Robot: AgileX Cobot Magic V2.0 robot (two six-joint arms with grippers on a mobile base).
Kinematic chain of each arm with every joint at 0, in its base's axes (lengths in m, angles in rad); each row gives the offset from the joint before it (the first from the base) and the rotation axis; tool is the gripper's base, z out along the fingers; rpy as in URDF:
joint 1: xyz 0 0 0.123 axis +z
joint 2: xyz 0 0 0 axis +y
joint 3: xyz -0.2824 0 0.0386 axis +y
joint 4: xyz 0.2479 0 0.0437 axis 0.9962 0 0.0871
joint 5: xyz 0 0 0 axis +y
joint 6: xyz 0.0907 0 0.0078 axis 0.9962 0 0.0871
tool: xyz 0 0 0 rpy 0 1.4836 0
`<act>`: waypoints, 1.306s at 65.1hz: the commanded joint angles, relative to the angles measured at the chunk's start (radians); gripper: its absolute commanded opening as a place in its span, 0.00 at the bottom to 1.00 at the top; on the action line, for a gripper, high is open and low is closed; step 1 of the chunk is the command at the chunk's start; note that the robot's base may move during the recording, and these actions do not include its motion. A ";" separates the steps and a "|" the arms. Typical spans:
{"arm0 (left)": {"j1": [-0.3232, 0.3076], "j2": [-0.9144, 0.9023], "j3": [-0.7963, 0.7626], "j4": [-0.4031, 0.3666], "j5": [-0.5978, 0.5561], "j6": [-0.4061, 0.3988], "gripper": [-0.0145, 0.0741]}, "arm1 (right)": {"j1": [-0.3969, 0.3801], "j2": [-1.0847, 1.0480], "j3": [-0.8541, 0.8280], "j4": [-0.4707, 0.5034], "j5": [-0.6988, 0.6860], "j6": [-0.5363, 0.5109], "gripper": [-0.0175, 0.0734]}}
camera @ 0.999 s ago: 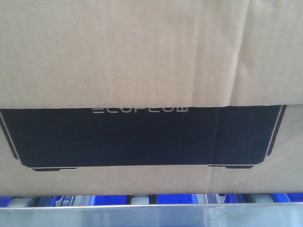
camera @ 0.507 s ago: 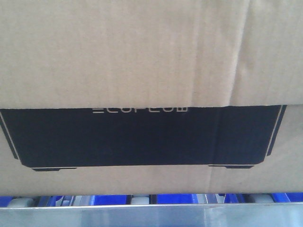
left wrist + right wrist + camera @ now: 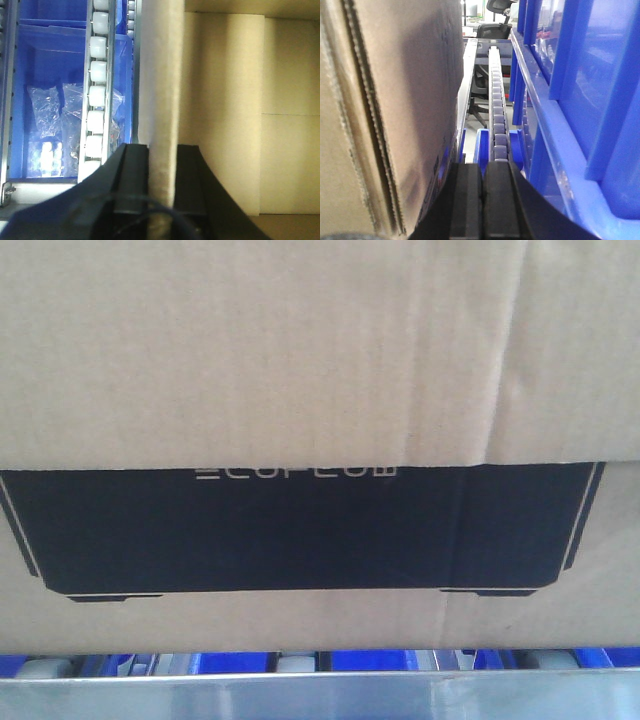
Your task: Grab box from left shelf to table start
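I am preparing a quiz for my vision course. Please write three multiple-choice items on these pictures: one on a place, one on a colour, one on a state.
1. In the front view, the shelf rail lies:
A) below the box
B) above it
C) inside it

2. The printed panel on the box is:
A) red
B) black
C) green

3. The left claw is:
A) wide open and empty
B) shut on nothing
C) clamped on a box wall

Answers:
1 A, the silver rail runs along the bottom edge, under the cardboard.
2 B, the panel is dark against brown cardboard.
3 C, the cardboard wall stands inside its grip.
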 commanded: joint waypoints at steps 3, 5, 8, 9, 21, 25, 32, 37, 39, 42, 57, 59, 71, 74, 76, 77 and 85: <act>-0.006 -0.017 -0.033 -0.005 -0.046 -0.009 0.05 | 0.000 -0.011 -0.025 -0.011 -0.087 0.000 0.25; -0.006 -0.017 -0.033 -0.005 -0.046 -0.009 0.05 | 0.000 -0.011 -0.033 -0.011 -0.075 0.000 0.25; -0.006 -0.017 -0.033 -0.005 -0.046 -0.009 0.05 | 0.000 -0.011 -0.047 -0.011 -0.051 0.000 0.25; -0.006 -0.017 -0.033 -0.005 -0.046 -0.009 0.05 | 0.000 -0.011 -0.057 -0.011 -0.041 0.000 0.25; -0.006 -0.017 -0.033 -0.005 -0.046 -0.009 0.05 | 0.000 -0.011 -0.169 -0.011 0.145 0.000 0.25; -0.006 -0.017 -0.033 -0.005 -0.046 -0.009 0.05 | 0.000 -0.004 -0.223 -0.011 0.214 0.000 0.25; -0.006 -0.017 -0.033 -0.005 -0.046 -0.009 0.05 | 0.000 0.020 -0.346 -0.011 0.342 0.000 0.25; -0.006 -0.017 -0.033 -0.005 -0.046 -0.009 0.05 | 0.000 0.041 -0.436 -0.003 0.423 0.000 0.25; -0.006 -0.017 -0.033 -0.005 -0.046 -0.009 0.05 | 0.000 0.050 -0.466 0.006 0.439 0.000 0.25; -0.006 -0.017 -0.033 -0.005 -0.046 -0.009 0.05 | 0.000 0.064 -0.513 0.018 0.454 0.000 0.25; -0.006 -0.017 -0.033 -0.005 -0.048 -0.009 0.05 | 0.000 0.153 -0.668 0.025 0.480 0.000 0.25; -0.006 -0.017 -0.033 -0.005 -0.048 -0.009 0.05 | 0.000 0.170 -0.683 0.025 0.484 0.000 0.25; -0.006 -0.017 -0.033 -0.005 -0.048 -0.009 0.05 | 0.000 0.261 -0.767 0.025 0.499 0.000 0.25; -0.006 -0.017 -0.033 -0.005 -0.048 -0.009 0.05 | 0.000 0.285 -0.786 0.025 0.511 0.000 0.25; -0.006 -0.017 -0.033 -0.005 -0.048 -0.009 0.05 | 0.000 0.302 -0.798 0.025 0.525 0.000 0.25; -0.006 -0.017 -0.033 -0.005 -0.048 -0.009 0.05 | 0.000 0.315 -0.807 0.025 0.536 0.000 0.25; -0.006 -0.017 -0.033 -0.005 -0.048 -0.009 0.05 | 0.000 0.400 -0.860 0.027 0.615 0.000 0.25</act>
